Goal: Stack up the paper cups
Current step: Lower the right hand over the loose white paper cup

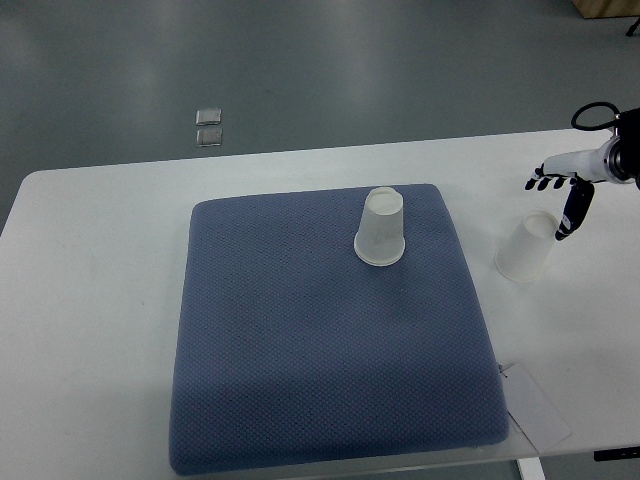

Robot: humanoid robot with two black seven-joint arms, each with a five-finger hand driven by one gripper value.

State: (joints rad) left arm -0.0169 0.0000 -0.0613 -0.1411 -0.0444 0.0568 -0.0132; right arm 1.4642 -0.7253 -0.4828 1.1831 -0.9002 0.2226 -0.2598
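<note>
two white, slightly translucent paper cups stand upside down, wide rims down and narrower bases up. one cup (pixel 381 228) sits on the blue textured mat (pixel 330 400), near its far edge and right of centre. the other cup (pixel 527 246) rests on the bare white table (pixel 90 300), just right of the mat and well apart from the first. the right hand (pixel 560 190) reaches in from the right edge, hovering just above and beside the second cup, its dark-tipped fingers (pixel 570 215) spread loosely and holding nothing; whether a fingertip touches the cup cannot be told. a flat clear sheet (pixel 535 405) lies at the mat's near right corner.
</note>
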